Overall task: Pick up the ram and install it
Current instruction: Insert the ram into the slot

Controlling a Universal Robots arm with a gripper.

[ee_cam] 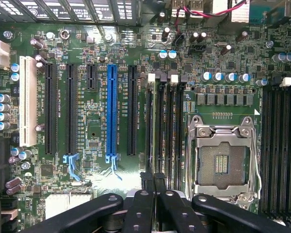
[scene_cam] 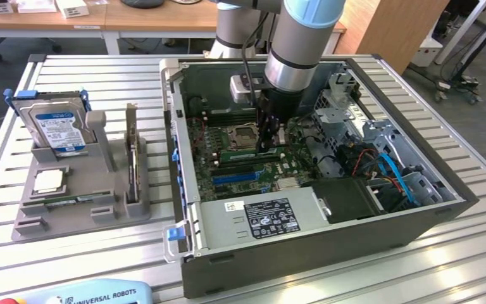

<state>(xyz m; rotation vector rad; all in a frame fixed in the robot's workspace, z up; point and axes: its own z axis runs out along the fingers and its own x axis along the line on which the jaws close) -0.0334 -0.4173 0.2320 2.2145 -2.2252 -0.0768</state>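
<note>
The ram (scene_cam: 73,201), a thin green stick, is at my fingertips in the case; another stick lies flat in the grey holder (scene_cam: 32,221) at the exterior view's left, far from the arm. My gripper (scene_cam: 266,144) reaches down inside the open computer case (scene_cam: 311,247), just over the black memory slots (ee_cam: 164,131) beside the empty processor socket (ee_cam: 223,162). In the wrist view the two dark fingers (ee_cam: 146,182) stand pressed together at the end of those slots, and the thin green ram runs between them. A short green strip (scene_cam: 241,154) runs along the slots by the fingertips; it is the ram stick.
The holder also carries a blue-labelled hard drive (scene_cam: 56,126), a processor chip (scene_cam: 49,181) and an upright expansion card (scene_cam: 131,152). Inside the case are the power supply (scene_cam: 264,218), blue cables (scene_cam: 395,174), a drive cage (scene_cam: 344,101) and a blue expansion slot (ee_cam: 112,114).
</note>
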